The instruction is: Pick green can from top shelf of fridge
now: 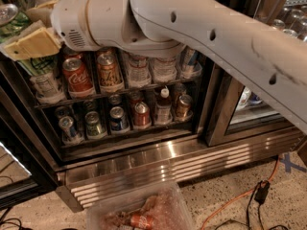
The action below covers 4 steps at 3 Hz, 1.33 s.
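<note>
My gripper is at the top left, in front of the open fridge. Its tan fingers are closed around the green can, which is tilted, with its silver lid toward the left edge. One finger lies across the can's body, and more green shows below it. The can is held in front of the fridge, to the upper left of the cans standing on the middle rack. My white arm crosses the whole upper frame and hides the fridge's upper part.
Red Coca-Cola can and other cans stand on the rack below the gripper. Short cans fill the lower rack. Dark door frame stands right. Ribbed steel grille, clear bin and orange cable are on the floor.
</note>
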Each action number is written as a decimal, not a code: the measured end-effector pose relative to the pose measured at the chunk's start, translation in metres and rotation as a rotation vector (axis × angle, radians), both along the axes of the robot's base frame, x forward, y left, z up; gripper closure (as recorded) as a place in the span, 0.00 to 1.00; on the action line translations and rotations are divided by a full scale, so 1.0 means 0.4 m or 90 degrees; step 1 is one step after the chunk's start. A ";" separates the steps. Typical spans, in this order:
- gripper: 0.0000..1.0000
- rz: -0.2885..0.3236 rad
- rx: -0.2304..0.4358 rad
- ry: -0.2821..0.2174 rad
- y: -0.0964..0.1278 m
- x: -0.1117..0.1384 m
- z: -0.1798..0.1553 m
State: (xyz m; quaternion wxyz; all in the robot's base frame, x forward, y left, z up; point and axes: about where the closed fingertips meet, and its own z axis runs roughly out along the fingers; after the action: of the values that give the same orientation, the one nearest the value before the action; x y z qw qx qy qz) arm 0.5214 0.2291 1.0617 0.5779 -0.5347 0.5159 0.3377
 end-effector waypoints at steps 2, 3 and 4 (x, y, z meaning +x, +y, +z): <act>1.00 -0.023 -0.023 0.007 -0.071 0.012 -0.030; 1.00 -0.024 -0.024 0.008 -0.075 0.012 -0.034; 1.00 -0.031 -0.024 0.015 -0.086 0.012 -0.047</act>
State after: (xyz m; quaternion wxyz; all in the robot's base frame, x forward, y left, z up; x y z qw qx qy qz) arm 0.5262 0.1946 1.0427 0.5696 -0.5288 0.5417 0.3200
